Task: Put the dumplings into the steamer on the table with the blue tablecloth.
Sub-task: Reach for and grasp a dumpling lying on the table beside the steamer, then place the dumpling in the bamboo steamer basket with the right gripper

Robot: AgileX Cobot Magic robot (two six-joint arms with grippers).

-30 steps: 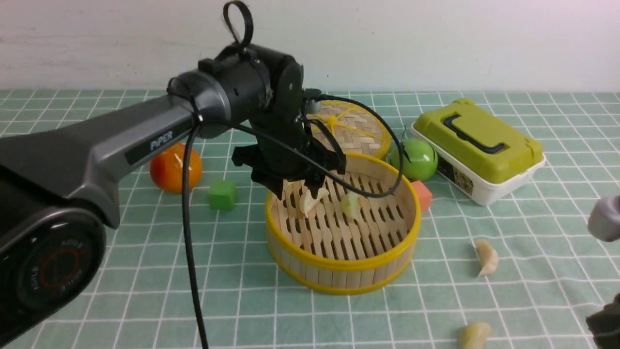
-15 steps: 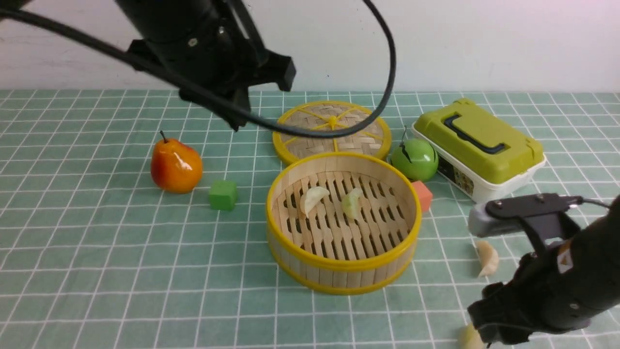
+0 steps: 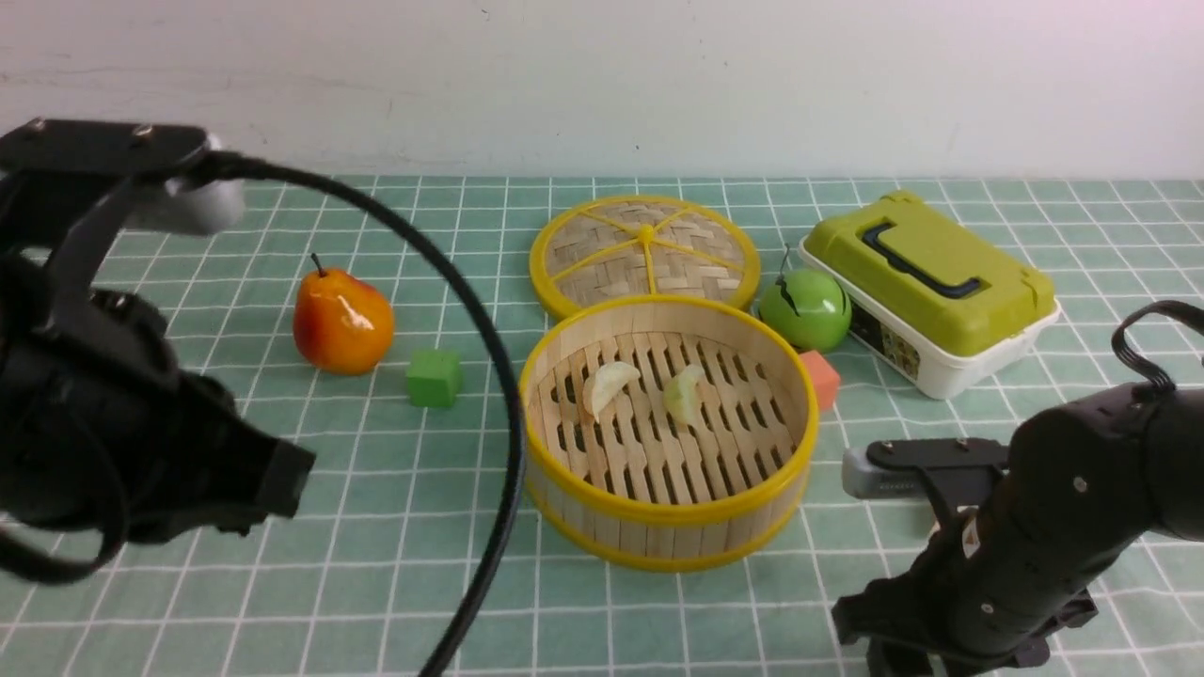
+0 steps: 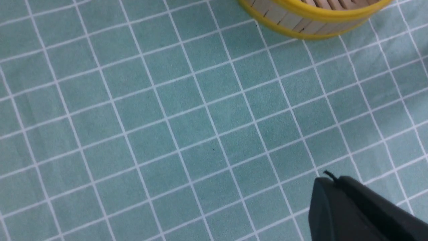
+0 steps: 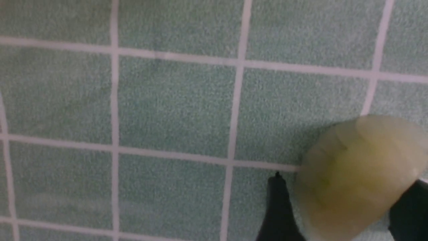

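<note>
Right tool point(image 5: 346, 187) has dropped astride a dumpling point(image 5: 354, 157) — left tool point(image 4: 334, 194) withdrawn, closed.

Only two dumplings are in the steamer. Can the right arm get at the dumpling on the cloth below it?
Probably yes: the dumpling lies on the tablecloth between the right arm's open fingers, with nothing over it.

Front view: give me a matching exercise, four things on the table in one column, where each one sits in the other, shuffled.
Things:
1 pear
2 green apple
3 woven lid
4 cream dumpling

Places:
a inside the steamer, on its slats
b lying flat behind the steamer
c beside the lidded box
d left of the green cube

Pairs: 1-d, 2-c, 3-b, 4-a
</note>
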